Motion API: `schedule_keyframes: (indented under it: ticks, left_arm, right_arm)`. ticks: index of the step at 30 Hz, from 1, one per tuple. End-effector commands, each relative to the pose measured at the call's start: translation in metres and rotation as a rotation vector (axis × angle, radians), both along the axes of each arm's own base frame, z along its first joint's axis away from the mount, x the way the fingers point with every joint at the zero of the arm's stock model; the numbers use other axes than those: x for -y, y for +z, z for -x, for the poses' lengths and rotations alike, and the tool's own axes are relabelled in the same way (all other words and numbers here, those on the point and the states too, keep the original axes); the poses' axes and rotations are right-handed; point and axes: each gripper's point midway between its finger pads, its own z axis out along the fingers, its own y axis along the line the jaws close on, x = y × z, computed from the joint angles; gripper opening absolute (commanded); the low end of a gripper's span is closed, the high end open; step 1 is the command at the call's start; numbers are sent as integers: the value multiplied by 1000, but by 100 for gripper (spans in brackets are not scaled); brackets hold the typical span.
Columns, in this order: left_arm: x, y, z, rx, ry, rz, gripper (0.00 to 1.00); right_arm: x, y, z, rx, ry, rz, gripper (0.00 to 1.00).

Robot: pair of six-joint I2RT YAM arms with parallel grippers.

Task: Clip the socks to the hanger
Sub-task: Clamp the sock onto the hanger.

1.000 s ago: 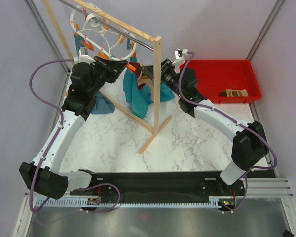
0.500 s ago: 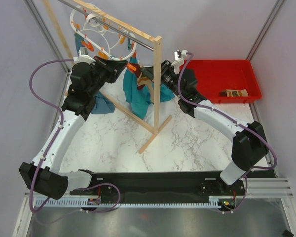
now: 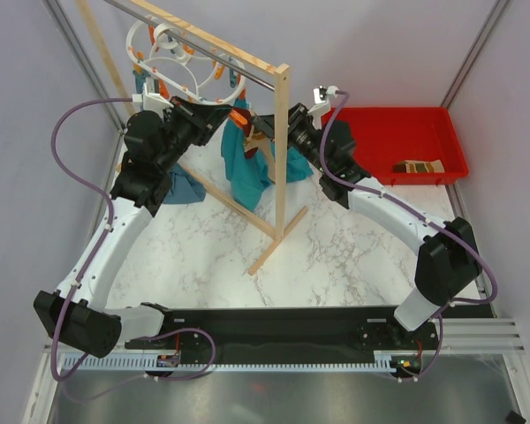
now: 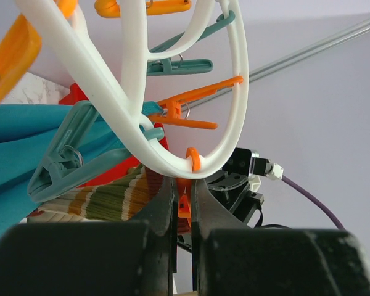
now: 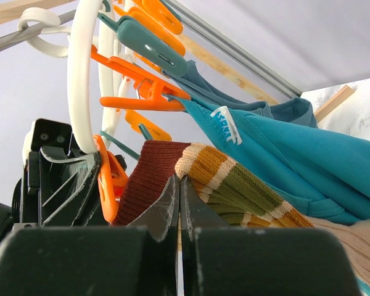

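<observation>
- Squeezing 1 orange clip (image 4: 184, 209) with left gripper (image 4: 184, 188), fingers clamped on either side of it, right under the lowest white ring of the hanger (image 4: 237, 92).
- Gripping 1 striped sock (image 5: 234, 185) with right gripper (image 5: 177, 185), fingers pinched tight on the fabric near its brown cuff.
- Holding that sock up with the cuff just beside the squeezed clip. Cannot tell whether the cuff is inside the clip.
- Hanging from the rail of the wooden rack (image 3: 283, 150) at the far left of the table (image 3: 336, 256): the hanger.
- Dangling under the hanger, just behind the sock: 2 teal cloths (image 3: 245, 168).
- Lying flat in the red bin (image 3: 371, 141) at far right: 1 second striped sock (image 3: 417, 166), the only item showing in it, well apart from both grippers.
</observation>
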Motion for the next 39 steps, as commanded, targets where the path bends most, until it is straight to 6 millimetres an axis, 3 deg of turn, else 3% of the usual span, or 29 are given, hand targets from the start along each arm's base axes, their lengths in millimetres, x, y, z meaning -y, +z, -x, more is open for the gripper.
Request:
schedule_keyframes:
  ticks: [1,12,19,25,34,39]
  left_arm:
    - [-3,10,4,45,12,-33,2]
    - [-6,3,-3,67,60,-118,2]
    - [-9,-6,-7,64,86,-172,2]
    - [-9,-4,-5,74,84,-182,2]
    - [-1,-1,-3,56,43,-132,2]
    - [-3,10,3,73,43,-94,2]
  right_arm:
    - [12,47,18,100,-8,-73,0]
    - [1,50,21,95,-3,2,0]
    - [9,67,29,143,-18,-42,0]
    - [19,71,35,148,-34,-64,0]
    - [7,56,29,109,11,-91,0]
    - [6,48,27,98,6,-73,0]
